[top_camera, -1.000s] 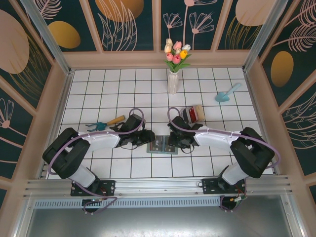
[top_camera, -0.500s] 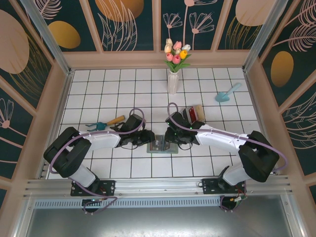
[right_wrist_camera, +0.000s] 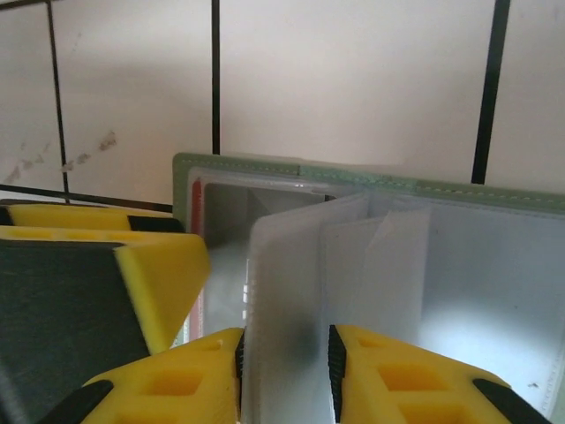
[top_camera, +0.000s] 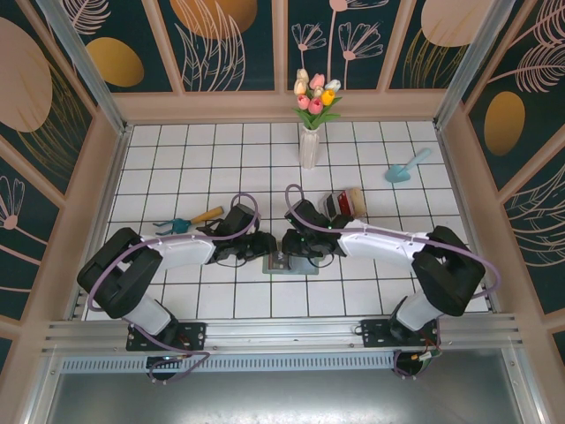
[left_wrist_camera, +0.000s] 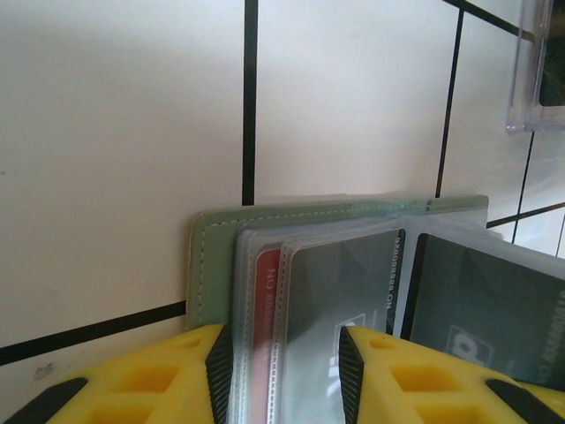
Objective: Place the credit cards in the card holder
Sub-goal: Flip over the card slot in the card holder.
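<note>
Grey-green folding card holder [top_camera: 300,268] lay open on white tiled counter [top_camera: 177,159]. Left tool [left_wrist_camera: 284,353] straddled its sleeves, red and dark grey credit cards [left_wrist_camera: 265,287] inside. Right tool [right_wrist_camera: 285,340] straddled 1 clear sleeve [right_wrist_camera: 287,265]. Further cards stood in clear plastic box [left_wrist_camera: 527,84].

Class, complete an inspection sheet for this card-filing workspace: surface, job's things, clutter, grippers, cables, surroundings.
Surface: white tiled table, dark grout lines, a few faint smudges.
Job's things: card holder lies open between the arms; a red card and a grey card sit in its clear sleeves; more cards stand in the clear box.
Clutter: vase of tulips, turquoise scoop, hand tool with a tan handle.
Grippers: left gripper and right gripper each straddle a clear sleeve; grip cannot be told.
Cables: purple cables run along both arms.
Surroundings: floral wall panels, aluminium frame.
</note>
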Robot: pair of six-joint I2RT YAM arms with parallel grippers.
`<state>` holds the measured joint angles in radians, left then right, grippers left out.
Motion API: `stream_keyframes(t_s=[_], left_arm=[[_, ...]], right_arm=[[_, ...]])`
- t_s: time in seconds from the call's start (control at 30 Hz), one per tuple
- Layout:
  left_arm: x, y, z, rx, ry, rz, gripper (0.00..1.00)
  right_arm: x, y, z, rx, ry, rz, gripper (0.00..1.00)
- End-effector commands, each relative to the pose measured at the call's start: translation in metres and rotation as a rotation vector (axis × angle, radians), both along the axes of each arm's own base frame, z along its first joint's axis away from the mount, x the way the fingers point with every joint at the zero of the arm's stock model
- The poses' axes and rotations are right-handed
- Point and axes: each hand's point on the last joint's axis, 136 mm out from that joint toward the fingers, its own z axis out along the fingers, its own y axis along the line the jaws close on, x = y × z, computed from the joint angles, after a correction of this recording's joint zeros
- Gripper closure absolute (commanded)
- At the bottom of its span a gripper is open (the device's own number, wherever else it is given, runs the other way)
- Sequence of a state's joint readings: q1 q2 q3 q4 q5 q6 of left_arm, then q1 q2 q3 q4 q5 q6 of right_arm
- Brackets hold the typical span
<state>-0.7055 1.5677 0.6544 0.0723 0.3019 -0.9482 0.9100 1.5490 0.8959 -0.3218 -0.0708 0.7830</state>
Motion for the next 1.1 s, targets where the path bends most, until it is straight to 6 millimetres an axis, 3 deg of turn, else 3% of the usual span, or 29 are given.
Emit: stream_keyframes(t_s=[0.0,0.17,0.33,0.47,0.53,0.63,0.7,0.8,0.93,1.07], left_arm=[[0.007,0.004,0.010,-0.007,-0.045,0.038,0.61],[0.012,0.022,0.014,0.048,-0.076,0.122,0.59],[0.017,0.050,0.023,0.117,-0.129,0.240,0.51],[0.017,0.064,0.030,0.137,-0.158,0.300,0.50],[0.018,0.064,0.036,0.126,-0.177,0.302,0.49],[0.022,0.059,0.043,0.107,-0.198,0.288,0.48],[0.023,0.055,0.046,0.098,-0.205,0.270,0.48],[0.025,0.049,0.048,0.092,-0.206,0.245,0.48],[0.026,0.043,0.049,0.083,-0.212,0.208,0.48],[0.028,0.027,0.058,0.025,-0.230,0.153,0.46]], right_arm=[[0.003,0.017,0.010,0.041,-0.019,0.036,0.66],[0.003,0.030,0.018,0.070,-0.031,0.060,0.62],[-0.002,0.040,-0.006,0.068,0.022,0.098,0.59],[0.003,0.037,-0.002,0.052,0.002,0.070,0.58],[0.010,0.018,0.001,-0.033,-0.025,0.019,0.58],[0.017,-0.026,0.001,-0.209,-0.074,-0.076,0.58],[0.014,-0.060,-0.009,-0.309,-0.060,-0.128,0.59],[0.008,-0.093,-0.016,-0.366,-0.047,-0.184,0.59],[0.012,-0.108,0.003,-0.326,-0.092,-0.248,0.59],[0.037,-0.110,0.054,-0.214,-0.244,-0.269,0.53]])
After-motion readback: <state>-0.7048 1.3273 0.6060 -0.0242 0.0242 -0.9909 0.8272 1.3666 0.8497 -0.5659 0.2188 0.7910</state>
